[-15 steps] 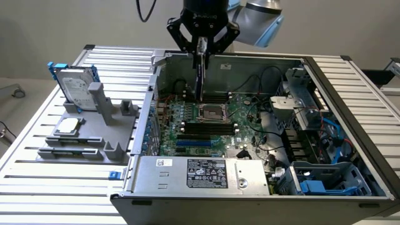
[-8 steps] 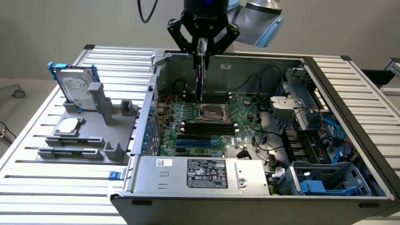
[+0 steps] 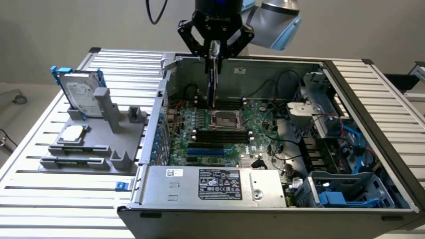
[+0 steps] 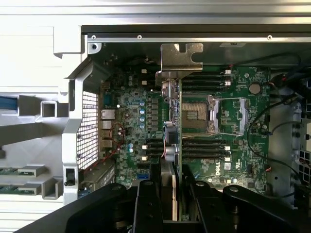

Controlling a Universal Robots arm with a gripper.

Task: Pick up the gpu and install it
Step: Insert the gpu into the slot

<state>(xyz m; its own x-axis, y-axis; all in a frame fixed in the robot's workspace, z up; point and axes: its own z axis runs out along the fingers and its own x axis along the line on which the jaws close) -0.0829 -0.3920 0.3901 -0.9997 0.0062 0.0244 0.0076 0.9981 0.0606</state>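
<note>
The claw (image 3: 214, 50) hangs over the open computer case (image 3: 332, 67) and is clenched on the gpu (image 3: 212, 79), gripping the card by its upper long edge so that it is held upright with its length roughly level, edge-on to the exterior view. The card's lower edge reaches down over the green motherboard (image 3: 219, 144), near the processor socket (image 3: 222, 119) and the black memory slots; whether it touches the board cannot be told. In the wrist view the black fingers (image 4: 148, 199) press on both flat faces of the card, which runs across the view just beside the socket, and its silver bracket (image 4: 181, 60) sits at the end farthest from the claw. The case lies on its side on a slatted metal worktop (image 3: 40, 199), with a labelled silver power supply (image 3: 212, 183) at its near edge. On the exterior view's left, well apart from the claw, a grey holder (image 3: 89, 162) carries a hard drive (image 3: 81, 94) standing upright in a blue frame and a small square processor chip (image 3: 73, 132) lying flat.
</note>
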